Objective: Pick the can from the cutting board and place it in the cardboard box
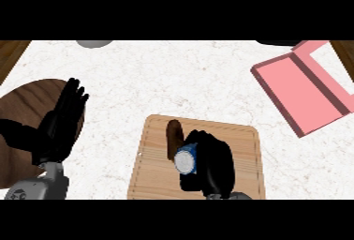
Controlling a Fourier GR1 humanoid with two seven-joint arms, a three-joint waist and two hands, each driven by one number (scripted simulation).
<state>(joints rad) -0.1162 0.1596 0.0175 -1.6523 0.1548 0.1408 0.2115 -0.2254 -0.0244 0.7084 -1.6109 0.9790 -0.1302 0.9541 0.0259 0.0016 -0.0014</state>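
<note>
Right hand [211, 164] curls round can [187, 158] — on cutting board [153, 159].

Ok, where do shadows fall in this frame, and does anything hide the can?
Head view: a dark brown object lies on the light wooden cutting board just left of the blue can with the silver lid; the black right hand curls round the can, hiding most of it; the open black left hand casts a shadow on the round dark wooden board; no glare on the white marble counter.

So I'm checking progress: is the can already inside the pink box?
No, the can sits over the cutting board, the right hand fingers curled round it, apart from the box.
</note>
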